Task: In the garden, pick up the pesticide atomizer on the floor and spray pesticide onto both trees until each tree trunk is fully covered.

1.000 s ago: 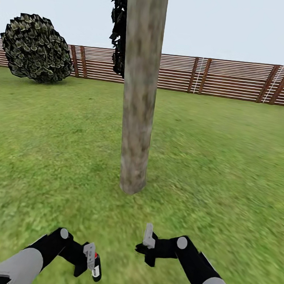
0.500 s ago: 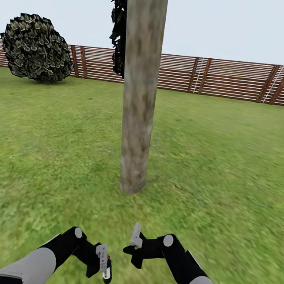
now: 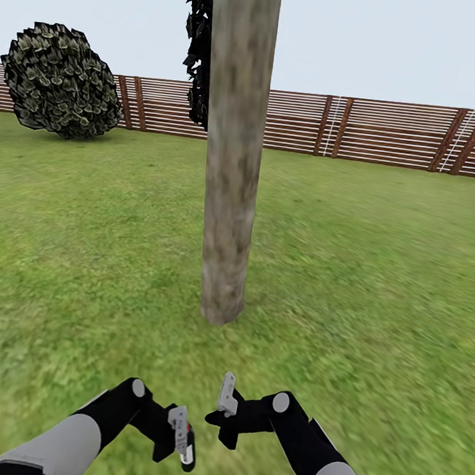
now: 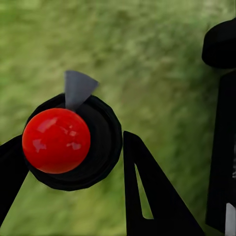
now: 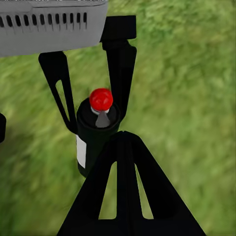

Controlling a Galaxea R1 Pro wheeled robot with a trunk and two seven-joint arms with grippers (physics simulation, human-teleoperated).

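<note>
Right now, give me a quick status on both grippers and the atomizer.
Left gripper shut on the pesticide atomizer, red cap up. Right gripper close beside it, jaw state unclear. Tree trunk dead ahead, grass between.

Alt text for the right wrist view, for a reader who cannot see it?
The left claw grips a black pesticide atomizer with a red top and grey nozzle, above blurred green grass. A black finger of the right claw fills the foreground.
</note>
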